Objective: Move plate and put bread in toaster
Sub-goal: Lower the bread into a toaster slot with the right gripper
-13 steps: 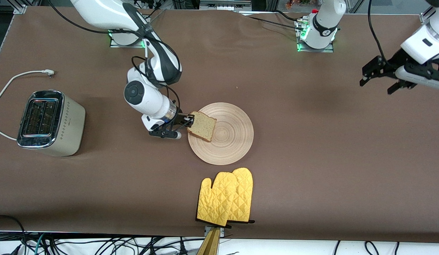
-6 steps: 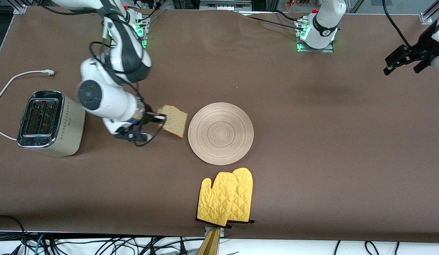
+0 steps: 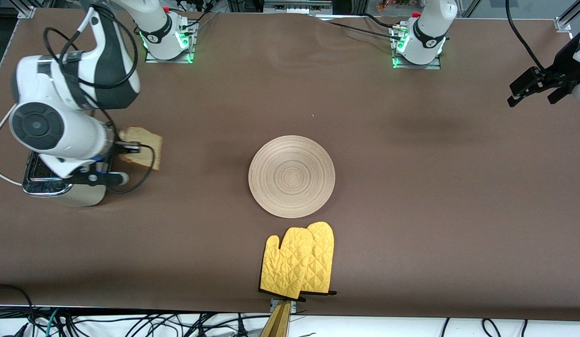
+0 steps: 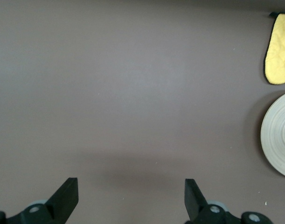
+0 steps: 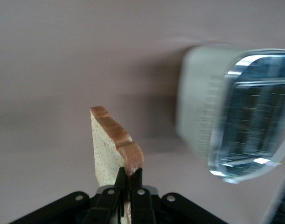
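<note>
The plate (image 3: 291, 176) lies bare at mid-table, just farther from the front camera than a yellow oven mitt (image 3: 297, 260); whether it has reached its intended spot cannot be judged. The toaster (image 3: 61, 189) sits at the right arm's end, largely covered by that arm. The right gripper (image 3: 124, 149) is clamped on the bread (image 3: 142, 149), held on edge in the air just beside the toaster; insertion remains. The left gripper (image 3: 533, 91) waits spread wide, empty, over the left arm's end.
</note>
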Available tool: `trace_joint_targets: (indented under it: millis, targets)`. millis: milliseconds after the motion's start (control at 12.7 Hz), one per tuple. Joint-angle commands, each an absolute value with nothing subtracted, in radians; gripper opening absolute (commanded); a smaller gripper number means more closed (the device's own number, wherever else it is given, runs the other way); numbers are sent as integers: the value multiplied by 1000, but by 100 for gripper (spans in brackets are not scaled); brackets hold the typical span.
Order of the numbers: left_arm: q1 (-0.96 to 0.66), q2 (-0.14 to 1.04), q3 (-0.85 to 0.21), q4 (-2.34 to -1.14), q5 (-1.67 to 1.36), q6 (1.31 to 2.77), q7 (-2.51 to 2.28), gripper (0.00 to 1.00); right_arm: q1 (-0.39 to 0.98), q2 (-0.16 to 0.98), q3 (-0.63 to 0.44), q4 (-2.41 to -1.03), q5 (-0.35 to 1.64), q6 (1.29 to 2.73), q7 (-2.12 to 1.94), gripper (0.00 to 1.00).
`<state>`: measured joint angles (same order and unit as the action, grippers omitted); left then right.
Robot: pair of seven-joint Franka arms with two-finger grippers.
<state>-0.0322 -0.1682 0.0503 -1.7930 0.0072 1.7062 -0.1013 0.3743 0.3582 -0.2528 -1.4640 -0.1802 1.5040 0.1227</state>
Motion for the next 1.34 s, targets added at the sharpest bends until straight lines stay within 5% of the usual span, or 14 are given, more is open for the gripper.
trace_joint_targets:
  millis: [0,394,1181,1259]
  targets:
    - [-37,-66,48,-1659,25,1652,-117,100,379,351,-339,-1453,-328,1476,6,0]
    - [-70,-21,44,-1609,23,1638,-169,100,354,359,-463,-1453,-405,1511,-187,0]
    - [-94,11,43,-1600,17,1638,-210,100,301,454,-463,-1459,-394,1664,-192,0]
    - [-94,14,43,-1597,17,1641,-209,100,301,459,-463,-1457,-385,1670,-175,75]
